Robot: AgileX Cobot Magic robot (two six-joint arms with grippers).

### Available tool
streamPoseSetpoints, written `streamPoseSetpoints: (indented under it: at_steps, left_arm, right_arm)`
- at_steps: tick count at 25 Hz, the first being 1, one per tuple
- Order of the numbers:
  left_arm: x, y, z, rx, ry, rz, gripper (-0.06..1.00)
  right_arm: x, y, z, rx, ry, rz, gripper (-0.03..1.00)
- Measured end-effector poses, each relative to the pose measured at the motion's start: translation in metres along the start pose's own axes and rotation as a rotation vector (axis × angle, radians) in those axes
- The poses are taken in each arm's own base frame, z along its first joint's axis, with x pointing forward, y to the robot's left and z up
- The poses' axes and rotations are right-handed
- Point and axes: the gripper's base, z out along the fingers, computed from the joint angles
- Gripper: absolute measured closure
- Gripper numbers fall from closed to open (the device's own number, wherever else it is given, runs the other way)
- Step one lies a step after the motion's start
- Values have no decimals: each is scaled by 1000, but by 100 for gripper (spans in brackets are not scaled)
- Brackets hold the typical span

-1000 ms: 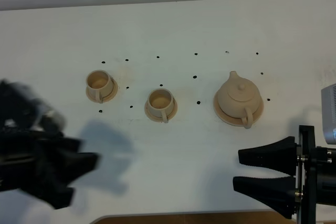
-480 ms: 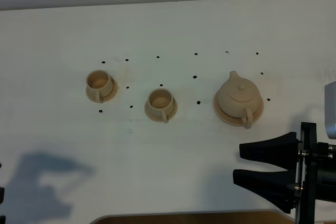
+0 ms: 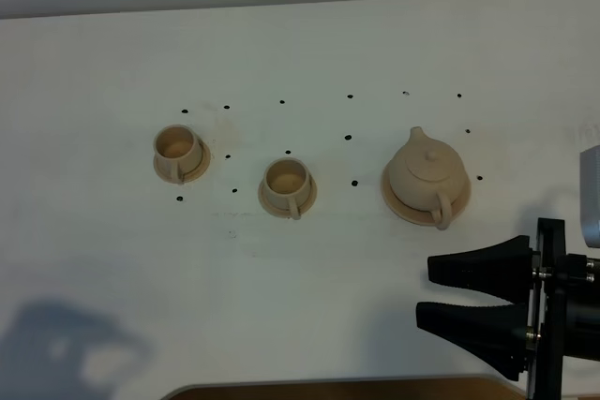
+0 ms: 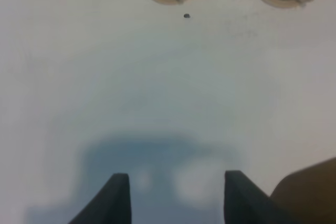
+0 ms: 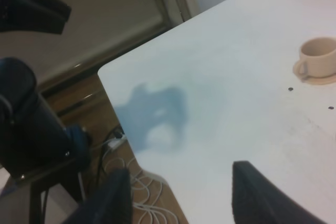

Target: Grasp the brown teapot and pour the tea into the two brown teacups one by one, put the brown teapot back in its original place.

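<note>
The brown teapot (image 3: 427,175) sits on its big saucer (image 3: 397,208) at the right middle of the high view. Its lid is on and its handle points to the bottom of the frame. It is in the same spot as one second ago.

The two cups have not moved either. The left teacup (image 3: 176,149) stands on its small saucer at the left middle. The middle teacup (image 3: 286,183) stands on its own saucer, a bit lower, between the left teacup and the teapot. All three are well apart on the white desk (image 3: 309,278), with small black dots (image 3: 348,138) around them.

The big change is on the left. One second ago the left arm was a dark blur in the lower left of the high view. Half a second ago only a tiny bit showed at the left edge. Now it is out of that view, and only its shadow (image 3: 66,358) lies in the lower left corner. The left wrist view shows the left pincer (image 4: 176,179) spread wide with nothing in it, over bare desk, far from the cups.

The right pincer (image 3: 424,293) is at the lower right, below the teapot and not touching it. It is wide open and holds nothing. It has hardly moved in the last half second.
</note>
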Motion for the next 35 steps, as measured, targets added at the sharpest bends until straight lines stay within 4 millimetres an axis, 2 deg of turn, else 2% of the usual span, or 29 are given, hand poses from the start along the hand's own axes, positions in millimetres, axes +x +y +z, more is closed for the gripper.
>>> streamPoseSetpoints:
  at_steps: [7, 14, 20, 30, 33, 35]
  left_arm:
    - [6, 4, -8, -108, -50, -87, 50]
    - [20, 3, -28, -288, -193, -208, 50]
    - [25, 1, -32, -307, -229, -212, 50]
    - [25, 1, -32, -308, -229, -211, 50]
    - [25, 1, -32, -308, -229, -211, 50]
    - [25, 1, -32, -308, -229, -211, 50]
  right_arm:
    - [0, 0, 0, 2, -3, 3, 52]
    - [0, 0, 0, 2, -3, 30, 52]
    - [-2, -2, 0, 16, -2, 103, 52]
    - [-51, -28, 8, 143, -67, 302, 52]
    - [-63, -46, 18, 185, -30, 408, 52]
    - [-65, -61, 28, 211, 55, 468, 52]
